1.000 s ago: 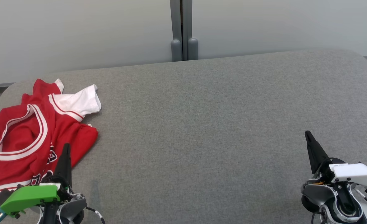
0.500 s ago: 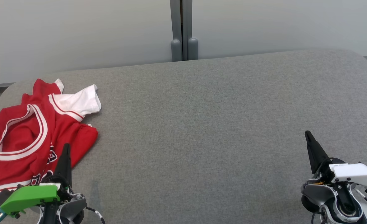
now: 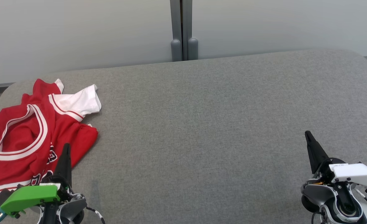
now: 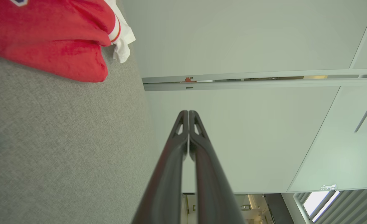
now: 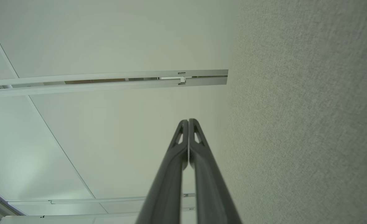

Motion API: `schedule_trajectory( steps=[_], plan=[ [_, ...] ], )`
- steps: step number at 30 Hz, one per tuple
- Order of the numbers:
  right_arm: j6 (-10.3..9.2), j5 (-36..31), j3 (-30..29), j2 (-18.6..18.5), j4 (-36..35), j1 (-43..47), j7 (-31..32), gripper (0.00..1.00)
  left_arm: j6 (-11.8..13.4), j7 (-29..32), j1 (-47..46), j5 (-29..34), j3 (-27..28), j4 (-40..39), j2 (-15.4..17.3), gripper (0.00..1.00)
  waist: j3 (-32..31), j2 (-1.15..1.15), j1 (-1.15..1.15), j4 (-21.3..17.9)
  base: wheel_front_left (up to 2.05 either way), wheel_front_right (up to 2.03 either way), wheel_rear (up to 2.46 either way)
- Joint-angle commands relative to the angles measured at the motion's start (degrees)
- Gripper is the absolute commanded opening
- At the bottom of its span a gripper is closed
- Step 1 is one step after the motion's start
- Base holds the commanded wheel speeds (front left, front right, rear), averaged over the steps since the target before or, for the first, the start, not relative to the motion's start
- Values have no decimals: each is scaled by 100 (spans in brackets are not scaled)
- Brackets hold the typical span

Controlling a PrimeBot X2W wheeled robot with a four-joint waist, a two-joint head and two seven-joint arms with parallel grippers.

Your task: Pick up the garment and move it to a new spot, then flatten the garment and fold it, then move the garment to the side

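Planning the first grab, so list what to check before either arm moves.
1. Crumpled red-and-white jersey lies on grey fabric surface: ok.
2. Left gripper open for grasping: not ok, shut, empty.
3. Right gripper open: not ok, shut, empty.
4. Bare fabric right of the jersey for a new spot: ok.
5. Jersey's whole outline visible: cannot tell, it leaves the head view's left edge.

I saw a grey fabric surface (image 3: 208,130) spread before me, pale wall panels (image 3: 77,34) behind it, and a grey upright post (image 3: 181,28) at twelve o'clock splitting them.
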Motion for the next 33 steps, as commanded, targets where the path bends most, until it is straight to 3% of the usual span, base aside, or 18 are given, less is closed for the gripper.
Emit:
schedule_trajectory(
  steps=[1,30,31,32,33],
  plan=[
    [2,39,-2,-5,9,-28,16,0,-34,11,-93,32,5,8,8,0,0,0,0,0,0,0,0],
    [2,38,-2,-5,9,-28,16,0,-34,11,-93,33,5,8,8,0,0,0,0,0,0,0,0],
    [0,-5,1,5,21,10,-2,100,1,-5,13,-1,-4,22,-4,100,0,0,0,0,0,0,0],
    [0,-10,2,12,51,29,-7,0,3,-11,34,0,-8,55,-12,0,0,0,0,0,0,0,0],
    [0,-29,6,16,67,49,-29,100,6,-33,56,3,-23,67,-16,100,1,0,0,0,0,0,0]
  ],
)
